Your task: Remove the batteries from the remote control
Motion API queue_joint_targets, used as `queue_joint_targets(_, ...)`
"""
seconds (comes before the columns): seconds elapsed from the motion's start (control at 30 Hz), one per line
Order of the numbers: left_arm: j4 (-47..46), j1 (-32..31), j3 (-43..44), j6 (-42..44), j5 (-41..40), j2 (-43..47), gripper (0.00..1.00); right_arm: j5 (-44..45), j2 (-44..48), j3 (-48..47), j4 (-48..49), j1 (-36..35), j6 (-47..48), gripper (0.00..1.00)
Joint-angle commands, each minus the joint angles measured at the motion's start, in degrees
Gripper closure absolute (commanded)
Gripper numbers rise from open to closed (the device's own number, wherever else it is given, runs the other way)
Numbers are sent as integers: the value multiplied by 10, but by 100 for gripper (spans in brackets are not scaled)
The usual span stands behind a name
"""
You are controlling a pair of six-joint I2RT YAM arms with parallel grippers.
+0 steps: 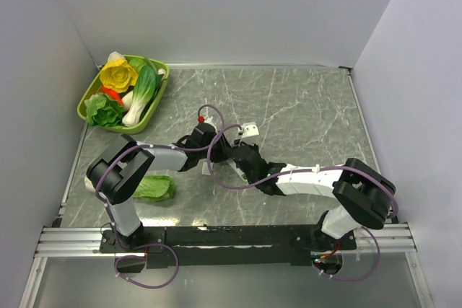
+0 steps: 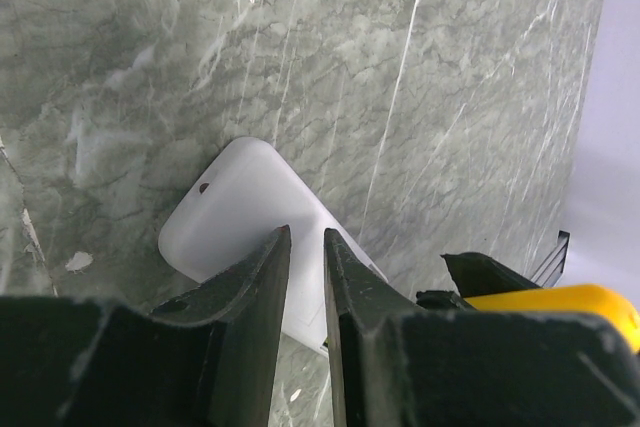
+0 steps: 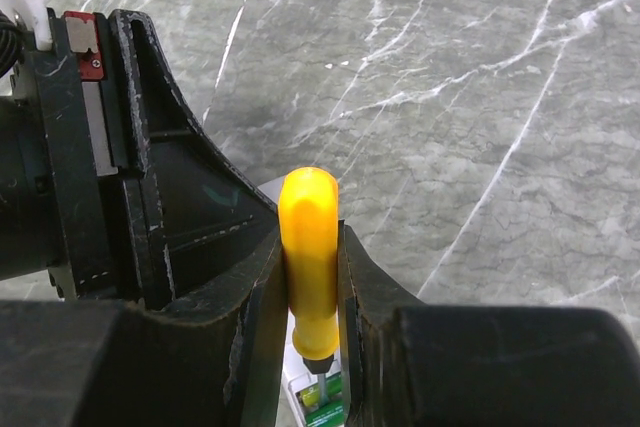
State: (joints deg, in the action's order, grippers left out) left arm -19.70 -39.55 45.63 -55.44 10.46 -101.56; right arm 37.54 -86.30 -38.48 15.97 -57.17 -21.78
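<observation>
The white remote control (image 2: 245,212) lies on the grey marble tabletop (image 2: 420,67) near its middle, with 1 rounded end poking out ahead of the left pincer (image 2: 305,239). That pincer's 2 fingers stand a narrow slit apart, right over the remote's body. Whether they grip it or merely rest on it cannot be told. At the remote's other end, a green patch (image 3: 322,399) shows directly beneath the shaft tip of a yellow-handled screwdriver (image 3: 308,217). The right pincer (image 3: 310,239) has its fingers closed tight on the handle and sits just beside the left one. Well apart from both, a leafy green vegetable (image 1: 155,187) lies by the left arm. A green basket (image 1: 163,73) of vegetables occupies the far left corner.
</observation>
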Motion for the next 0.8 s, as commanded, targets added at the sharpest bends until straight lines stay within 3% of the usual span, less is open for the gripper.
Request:
queue_joint_targets(0.0, 89, 1, -21, 13, -32, -32, 72, -136, -34, 19, -121, 1, -12, 100)
queue_joint_targets(0.5, 91, 1, -19, 15, -33, -37, 72, -145, -34, -5, -131, 17, 5, 100)
queue_joint_targets(0.77, 109, 1, 2, 22, -33, -34, 72, -150, 37, -30, -157, 38, 17, 100)
